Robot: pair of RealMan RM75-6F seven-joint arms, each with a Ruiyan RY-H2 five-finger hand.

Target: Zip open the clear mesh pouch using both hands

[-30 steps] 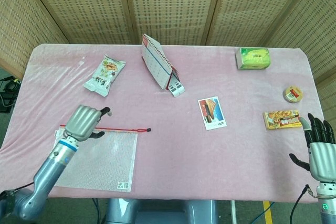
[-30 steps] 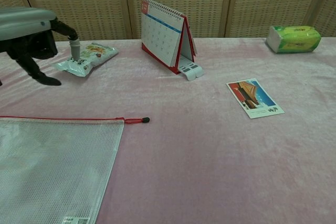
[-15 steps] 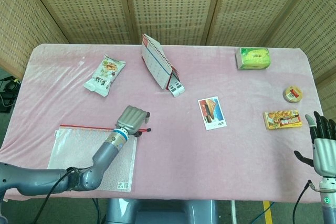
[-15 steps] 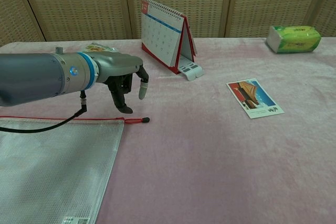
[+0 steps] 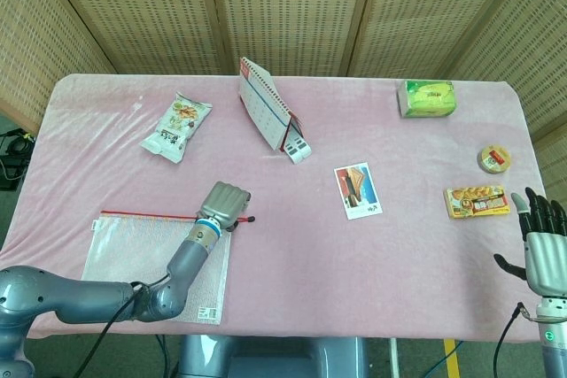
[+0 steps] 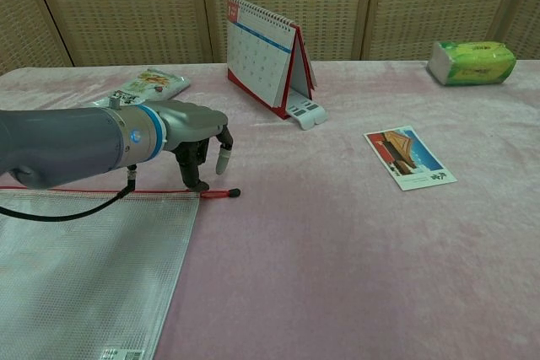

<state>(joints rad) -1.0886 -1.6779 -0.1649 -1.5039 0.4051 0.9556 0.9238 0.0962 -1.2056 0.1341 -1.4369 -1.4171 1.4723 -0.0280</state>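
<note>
The clear mesh pouch (image 5: 151, 263) lies flat at the front left of the pink table, its red zipper along the far edge. The zipper's pull (image 6: 221, 194) with a black tip sticks out past the pouch's right corner. My left hand (image 6: 187, 128) hangs just over that corner, fingers curled downward. One dark fingertip (image 6: 201, 183) touches the zip just left of the pull, and a pale-tipped finger stays lifted. No pinch on the pull shows. In the head view the left hand (image 5: 224, 202) covers the zipper's right end. My right hand (image 5: 540, 241) is open at the table's front right edge, far from the pouch.
A desk calendar (image 5: 270, 117) stands at the back middle, with a snack bag (image 5: 177, 126) to its left. A postcard (image 5: 358, 190) lies mid-table. On the right are a green tissue pack (image 5: 428, 98), a tape roll (image 5: 494, 159) and a flat snack pack (image 5: 477, 201).
My left hand went from the pouch's left end rightward along the zipper, then sank until a fingertip met the zip by the pull. The right hand barely shifted.
</note>
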